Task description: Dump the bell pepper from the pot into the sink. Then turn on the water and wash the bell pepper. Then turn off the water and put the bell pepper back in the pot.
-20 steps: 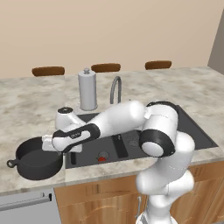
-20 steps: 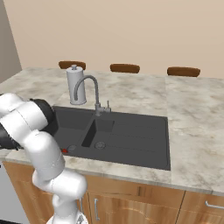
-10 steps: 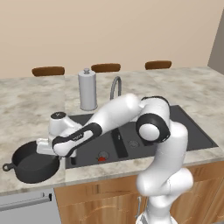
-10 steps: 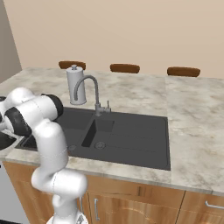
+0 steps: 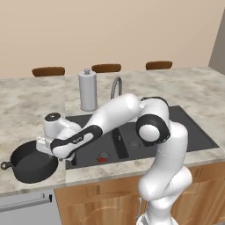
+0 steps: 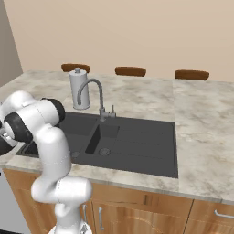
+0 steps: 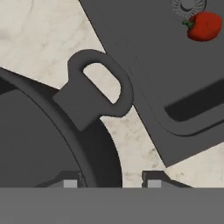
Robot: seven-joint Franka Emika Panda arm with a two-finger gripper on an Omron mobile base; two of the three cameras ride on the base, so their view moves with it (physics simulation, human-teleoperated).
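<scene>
Over pot [image 7: 43, 144] rim: gripper [image 7: 111, 183] parted.

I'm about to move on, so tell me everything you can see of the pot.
The pot is wide, shallow, round, matte dark grey, with two small loop handles. It sits upright and looks empty on the marble counter, left of the sink. The end effector straddles its rim beside one handle, jaws apart.

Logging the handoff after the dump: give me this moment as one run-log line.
phase: pot set down | gripper: open beside pot handle | bell pepper: in sink by drain | faucet: no stream
</scene>
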